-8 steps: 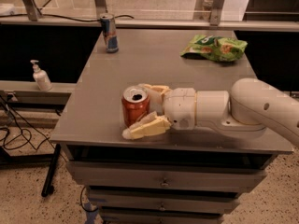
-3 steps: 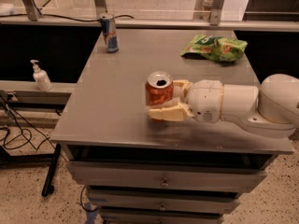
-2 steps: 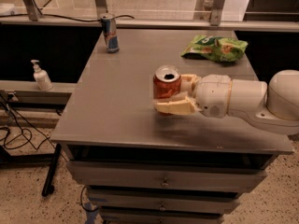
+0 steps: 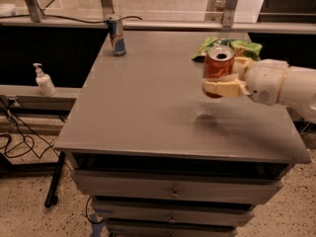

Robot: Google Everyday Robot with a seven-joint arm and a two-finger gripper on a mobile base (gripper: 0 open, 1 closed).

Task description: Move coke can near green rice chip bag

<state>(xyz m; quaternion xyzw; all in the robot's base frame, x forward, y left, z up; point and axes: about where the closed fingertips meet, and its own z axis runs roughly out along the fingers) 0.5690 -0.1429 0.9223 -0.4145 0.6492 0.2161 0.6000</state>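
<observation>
The coke can (image 4: 217,68), red with a silver top, is held upright in the air above the right part of the grey table (image 4: 148,102). My gripper (image 4: 223,77) comes in from the right on a white arm and is shut on the can. The green rice chip bag (image 4: 228,47) lies at the table's far right, just behind the can, partly hidden by it and by the gripper. The can's shadow falls on the table below it.
A taller slim blue-and-silver can (image 4: 116,35) stands at the table's far left. A white pump bottle (image 4: 43,80) stands on a lower ledge to the left. Drawers (image 4: 173,194) sit under the table's front edge. Cables run along the floor at left.
My gripper has carried the coke can from the table's front middle up and to the right, toward the green bag. The can is now lifted off the table.
</observation>
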